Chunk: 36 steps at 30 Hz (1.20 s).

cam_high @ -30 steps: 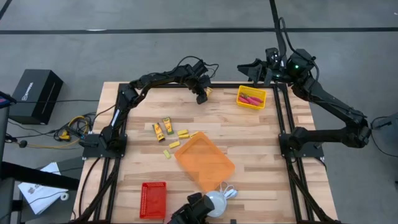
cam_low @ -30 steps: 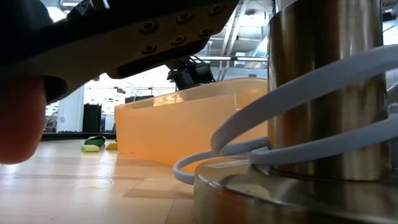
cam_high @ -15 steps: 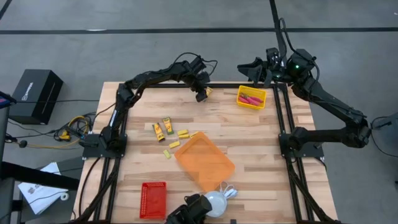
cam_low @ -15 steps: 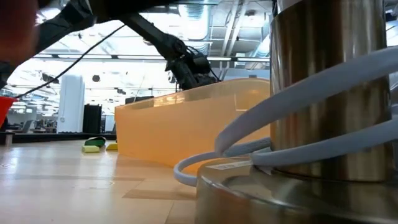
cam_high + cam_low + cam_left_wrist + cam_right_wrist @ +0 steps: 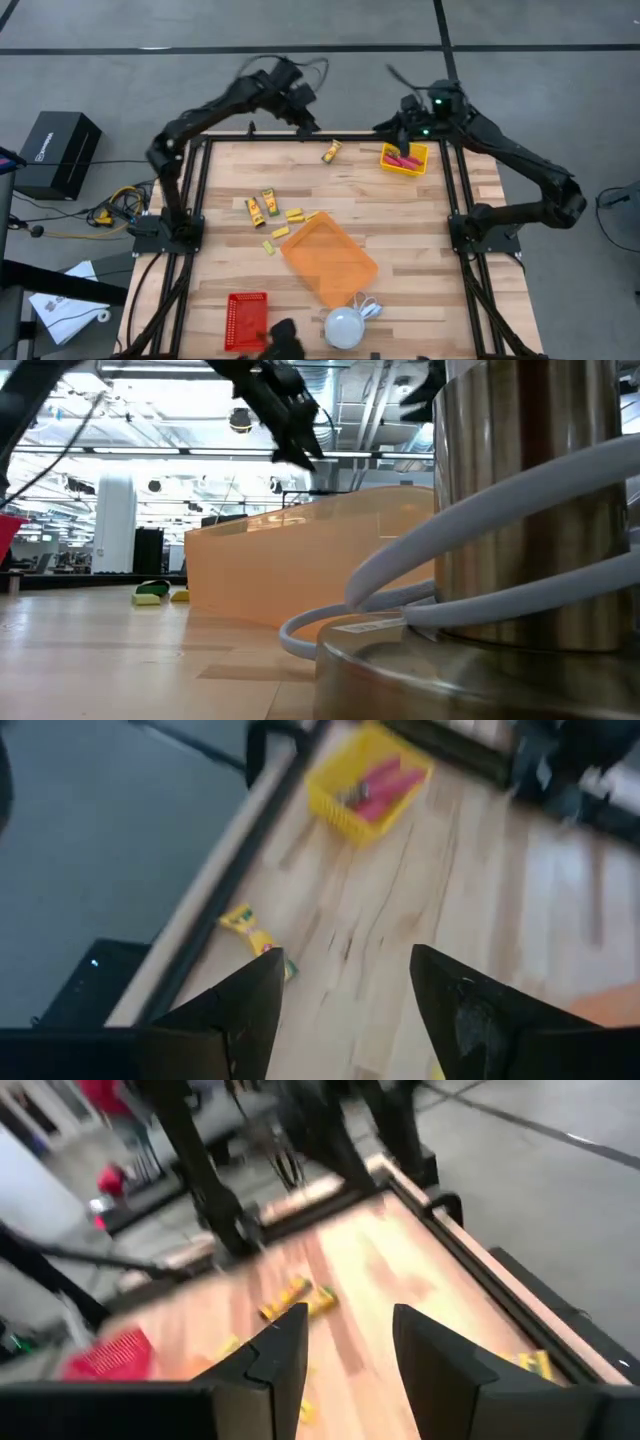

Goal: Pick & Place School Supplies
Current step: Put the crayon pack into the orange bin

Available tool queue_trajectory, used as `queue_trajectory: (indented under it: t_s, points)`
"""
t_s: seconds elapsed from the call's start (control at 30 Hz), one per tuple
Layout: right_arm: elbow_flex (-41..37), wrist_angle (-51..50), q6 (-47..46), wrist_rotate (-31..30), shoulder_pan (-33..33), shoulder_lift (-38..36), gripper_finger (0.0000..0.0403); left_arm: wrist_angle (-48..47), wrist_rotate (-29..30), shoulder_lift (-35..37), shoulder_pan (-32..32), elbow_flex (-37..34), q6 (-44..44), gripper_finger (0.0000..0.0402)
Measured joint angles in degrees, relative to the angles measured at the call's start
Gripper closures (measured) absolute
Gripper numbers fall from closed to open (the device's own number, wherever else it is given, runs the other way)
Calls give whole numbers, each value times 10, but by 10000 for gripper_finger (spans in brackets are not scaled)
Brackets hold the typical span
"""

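Left gripper (image 5: pixel 300 112) is up over the worktop (image 5: pixel 420 230)'s far edge, jaws released, empty. One orange-yellow packet (image 5: pixel 331 152) lies near the far edge, between both grippers. Two more packets (image 5: pixel 262 204) and small yellow blocks (image 5: pixel 291 215) lie left of centre, beside the orange tray (image 5: pixel 330 260). Right gripper (image 5: pixel 398 130) hovers by the yellow bin (image 5: pixel 404 158) at the far right, jaws parted, empty. Red-handled scissors (image 5: pixel 403 158) lie in the bin.

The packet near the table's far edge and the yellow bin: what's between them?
Only bare wood between the packet and the yellow bin, seen from above.
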State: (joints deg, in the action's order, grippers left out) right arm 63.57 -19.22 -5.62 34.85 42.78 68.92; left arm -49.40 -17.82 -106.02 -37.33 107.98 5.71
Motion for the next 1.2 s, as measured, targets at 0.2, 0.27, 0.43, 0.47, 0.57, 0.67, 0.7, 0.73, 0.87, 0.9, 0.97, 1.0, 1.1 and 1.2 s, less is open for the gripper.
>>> queue_trajectory:
  t_s: [0.2, 0.27, 0.43, 0.47, 0.57, 0.67, 0.7, 0.73, 0.87, 0.9, 0.97, 1.0, 1.1, 1.2]
  points:
    - [68, -104, 170, -9, -4, 119, 258, -55, 10, 87, 7, 0, -44, 188]
    - [115, -165, 234, -34, -8, 167, 257, -74, 22, 110, 11, 0, -55, 189]
    - [262, -255, 312, -131, -19, 296, 261, -92, 52, 156, 18, 0, -79, 189]
    - [290, -277, 319, -153, -19, 320, 265, -93, 54, 164, 19, 0, -89, 189]
    - [377, -342, 322, -181, -18, 394, 298, -97, 55, 183, 25, 0, -106, 189]
    - [449, -406, 304, -182, -15, 450, 374, -108, 60, 195, 30, 0, -107, 189]
    - [467, -421, 301, -177, -14, 462, 388, -115, 63, 198, 32, 0, -107, 189]
    - [484, -432, 293, -167, -15, 471, 391, -121, 66, 199, 35, 0, -107, 189]
    - [518, -436, 271, -103, -10, 477, 401, -146, 68, 200, 37, -1, -101, 192]
    - [525, -434, 265, -97, -10, 477, 401, -145, 68, 200, 37, -1, -95, 195]
    - [534, -441, 246, -90, -9, 477, 402, -147, 68, 200, 37, -2, -90, 203]
    - [535, -445, 239, -77, -6, 477, 402, -144, 68, 200, 37, -4, -86, 208]
    - [535, -489, 231, -19, 0, 485, 403, -140, 68, 200, 37, -21, -79, 222]
    - [532, -543, 231, 21, 1, 489, 403, -141, 67, 204, 37, -46, -79, 233]
